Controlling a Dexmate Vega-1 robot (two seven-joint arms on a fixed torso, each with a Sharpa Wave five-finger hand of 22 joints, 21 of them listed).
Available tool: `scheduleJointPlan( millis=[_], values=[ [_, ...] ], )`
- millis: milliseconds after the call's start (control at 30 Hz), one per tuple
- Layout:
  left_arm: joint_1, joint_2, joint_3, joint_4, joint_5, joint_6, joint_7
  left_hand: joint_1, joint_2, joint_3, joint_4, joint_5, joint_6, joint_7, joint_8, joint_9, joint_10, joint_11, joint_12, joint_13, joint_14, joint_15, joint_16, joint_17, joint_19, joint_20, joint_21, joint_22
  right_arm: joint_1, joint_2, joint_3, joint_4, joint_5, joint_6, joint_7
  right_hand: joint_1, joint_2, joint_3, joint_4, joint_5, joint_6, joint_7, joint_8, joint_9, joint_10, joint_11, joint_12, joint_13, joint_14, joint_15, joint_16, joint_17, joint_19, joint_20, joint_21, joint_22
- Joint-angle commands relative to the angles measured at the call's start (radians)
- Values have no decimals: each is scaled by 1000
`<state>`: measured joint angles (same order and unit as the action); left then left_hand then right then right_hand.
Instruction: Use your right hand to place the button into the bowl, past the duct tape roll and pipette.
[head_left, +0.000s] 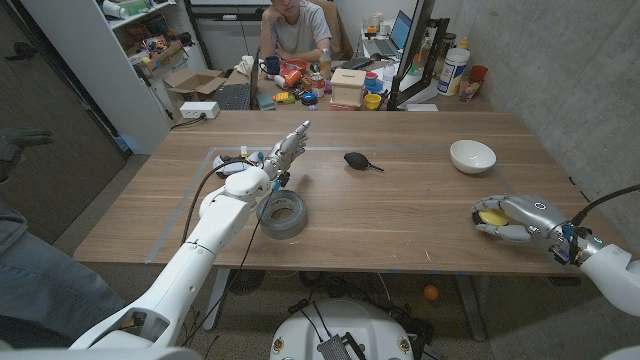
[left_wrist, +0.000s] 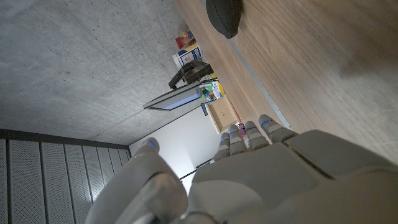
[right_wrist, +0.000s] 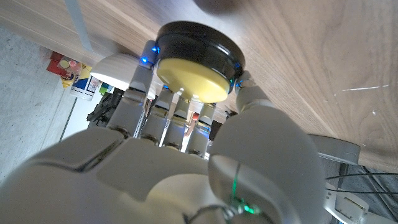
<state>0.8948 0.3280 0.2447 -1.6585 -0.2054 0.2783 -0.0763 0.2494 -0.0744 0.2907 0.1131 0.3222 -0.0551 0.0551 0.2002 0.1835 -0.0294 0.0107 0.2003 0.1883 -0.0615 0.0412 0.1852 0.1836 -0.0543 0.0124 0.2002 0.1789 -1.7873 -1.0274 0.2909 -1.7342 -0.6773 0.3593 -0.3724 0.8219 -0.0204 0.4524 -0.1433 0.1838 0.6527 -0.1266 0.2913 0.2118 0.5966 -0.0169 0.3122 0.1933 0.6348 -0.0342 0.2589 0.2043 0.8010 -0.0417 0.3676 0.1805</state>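
Note:
My right hand (head_left: 512, 218) is at the table's near right and grips the button (head_left: 491, 216), a black disc with a yellow top (right_wrist: 194, 65), between thumb and fingers just above the wood. The white bowl (head_left: 472, 155) stands farther back on the right, beyond that hand. The grey duct tape roll (head_left: 281, 214) lies left of centre, and the black pipette (head_left: 359, 160) lies mid-table behind it; its black bulb (left_wrist: 224, 15) also appears in the left wrist view. My left hand (head_left: 283, 155) hovers above and behind the roll, fingers straight and apart, holding nothing.
A taped rectangle outline (head_left: 200, 190) spans most of the table. Behind the table's far edge sit a person (head_left: 295, 30), a wooden box (head_left: 347, 87), cups and clutter. A white shelf (head_left: 90, 60) stands at the far left.

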Motion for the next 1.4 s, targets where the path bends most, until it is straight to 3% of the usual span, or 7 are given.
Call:
scheduleJointPlan(
  millis=[33, 533, 1400],
  values=[
    [5, 10, -15, -12, -10, -18, -3, -1, 8, -7, 0, 3, 6, 7, 0, 5, -3, -1, 5, 3, -6, -2, 4, 5, -2, -1, 3, 3, -45, 65, 99, -96, -57, -12, 94, 78, 91, 5, 4, -1, 4, 5, 3, 2, 13, -2, 8, 5, 39, -78, 0, 4, 44, -85, -4, 4],
    [0, 10, -22, 14, -33, -59, -12, 1, 9, -8, -1, 3, 8, 8, 1, 5, -2, -3, 5, 3, -6, -3, 4, 4, -2, -1, 3, 2, -28, 137, 148, -171, -106, -9, 190, 94, 103, 12, -2, -2, 23, 9, 6, 4, 19, -2, 6, 4, 42, -73, -6, 3, 41, -85, -7, 4],
    [21, 23, -41, -1, -59, -89, 0, 6, 12, -11, -3, 2, 9, 9, 0, 5, -3, 0, 5, 3, -6, 0, 4, 4, -3, -5, 3, 2, 35, 196, 214, -224, -103, -5, 315, 93, 109, 11, 1, -6, 23, 6, -1, 6, 21, -2, 0, 4, 41, -74, -16, 2, 34, -80, -12, 5]
  ],
)
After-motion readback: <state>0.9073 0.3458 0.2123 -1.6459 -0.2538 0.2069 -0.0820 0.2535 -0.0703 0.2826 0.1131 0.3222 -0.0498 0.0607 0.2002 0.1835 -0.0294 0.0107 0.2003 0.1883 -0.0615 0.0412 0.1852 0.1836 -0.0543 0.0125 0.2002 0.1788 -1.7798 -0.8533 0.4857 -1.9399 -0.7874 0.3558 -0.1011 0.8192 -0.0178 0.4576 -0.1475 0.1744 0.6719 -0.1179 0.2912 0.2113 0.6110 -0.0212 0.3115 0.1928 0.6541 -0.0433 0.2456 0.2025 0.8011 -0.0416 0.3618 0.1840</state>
